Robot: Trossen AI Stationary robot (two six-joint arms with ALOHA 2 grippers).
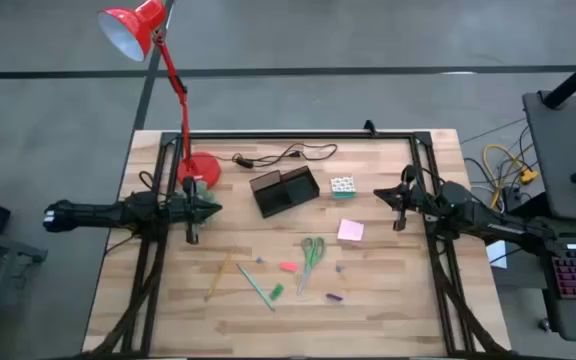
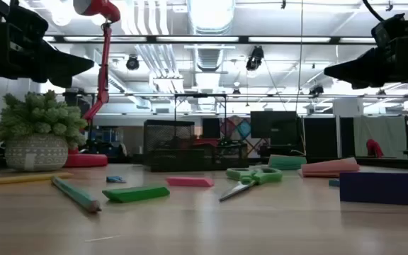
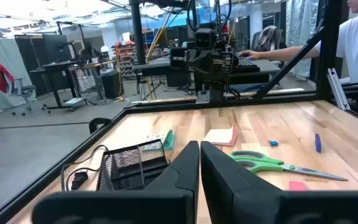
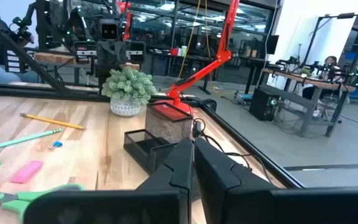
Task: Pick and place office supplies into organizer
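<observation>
You have nothing placed yet: the black mesh organizer [image 1: 284, 190] sits empty, the green-handled scissors [image 1: 312, 253] and other supplies lie mid-worktop, and both end effectors, left [image 1: 204, 208] and right [image 1: 386, 194], are closed at opposite side edges.

2 arms raised at opposite table sides, left tool [image 1: 192, 213] and right tool [image 1: 396, 201] both closed, empty.

Both arms are matte black, built of chunky jointed segments with rounded housings. The left claw [image 3: 199, 171] and right claw [image 4: 191, 165] each show two flat, tapered black fingers.
</observation>
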